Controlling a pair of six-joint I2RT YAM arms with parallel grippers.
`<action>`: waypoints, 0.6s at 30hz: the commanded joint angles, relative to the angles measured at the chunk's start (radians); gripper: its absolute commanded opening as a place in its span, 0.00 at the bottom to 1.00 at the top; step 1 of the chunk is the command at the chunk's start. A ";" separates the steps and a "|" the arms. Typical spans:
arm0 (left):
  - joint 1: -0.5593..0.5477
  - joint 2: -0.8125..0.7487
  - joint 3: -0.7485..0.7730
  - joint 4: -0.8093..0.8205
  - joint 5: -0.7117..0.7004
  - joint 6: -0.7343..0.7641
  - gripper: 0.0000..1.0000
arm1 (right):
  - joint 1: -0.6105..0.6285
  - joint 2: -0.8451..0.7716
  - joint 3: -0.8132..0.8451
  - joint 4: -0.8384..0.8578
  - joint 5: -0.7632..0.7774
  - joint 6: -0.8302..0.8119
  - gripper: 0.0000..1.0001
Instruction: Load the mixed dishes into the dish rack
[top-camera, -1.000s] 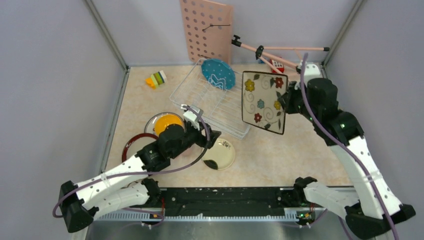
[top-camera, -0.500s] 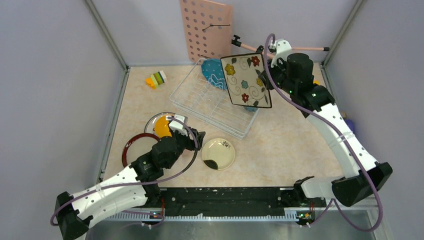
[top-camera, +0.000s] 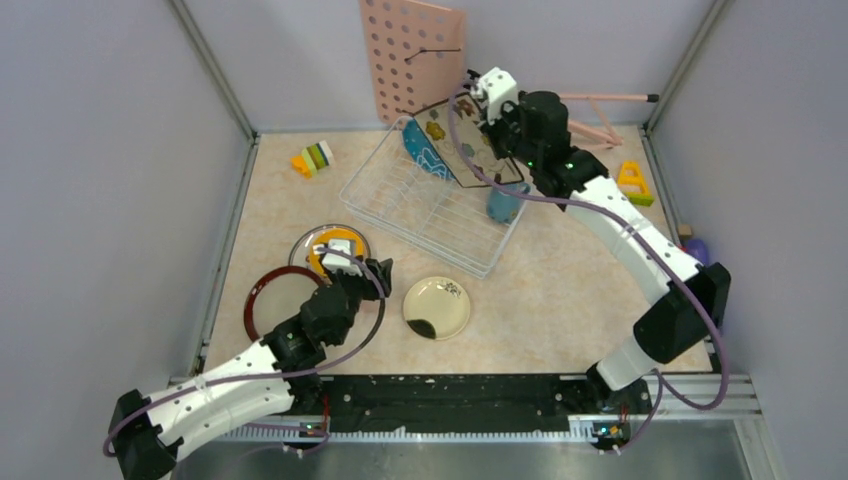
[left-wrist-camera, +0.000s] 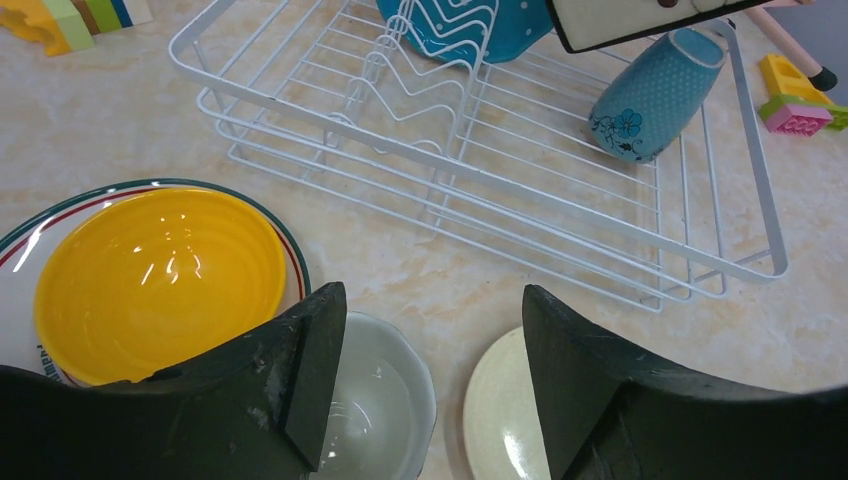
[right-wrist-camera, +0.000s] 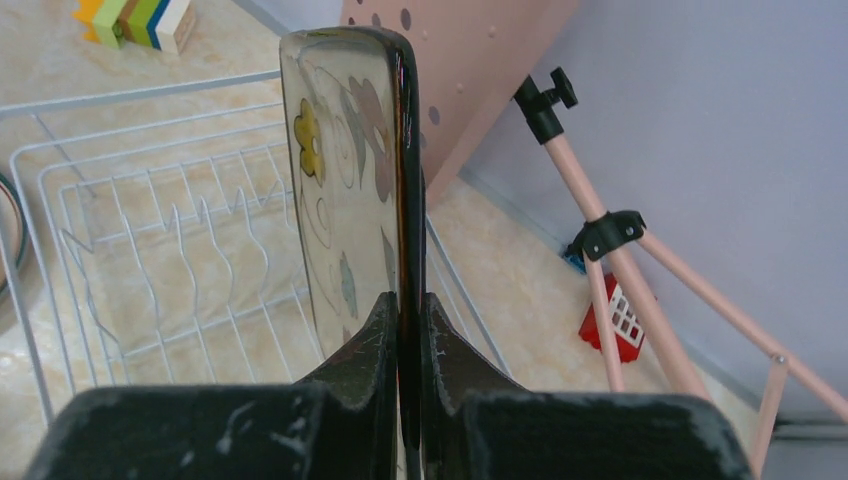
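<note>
Two arms have shifted: over the far side of the dish rack (top-camera: 425, 215), the right tool (right-wrist-camera: 405, 312) has swung the square flowered plate (right-wrist-camera: 345, 200) leftward and edge-on. It is clamped by its rim, just beside the teal polka-dot plate (top-camera: 420, 150), with free prongs below. The left tool (left-wrist-camera: 430, 340), jaws wide and empty, has drawn back above the desk (top-camera: 560, 290), beside the orange-yellow bowl (left-wrist-camera: 160, 275).

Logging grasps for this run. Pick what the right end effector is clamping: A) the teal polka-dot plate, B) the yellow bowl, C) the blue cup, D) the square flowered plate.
D: the right end effector is pinched on the rim of the square flowered plate, which it holds on edge above the dish rack.
</note>
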 joint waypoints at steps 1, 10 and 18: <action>0.003 -0.037 -0.027 0.092 -0.018 -0.003 0.70 | 0.067 0.005 0.145 0.301 0.096 -0.171 0.00; 0.003 -0.025 -0.031 0.095 -0.013 -0.001 0.69 | 0.105 0.162 0.301 0.256 0.174 -0.244 0.00; 0.003 -0.015 -0.036 0.101 -0.014 0.003 0.69 | 0.116 0.249 0.393 0.206 0.212 -0.297 0.00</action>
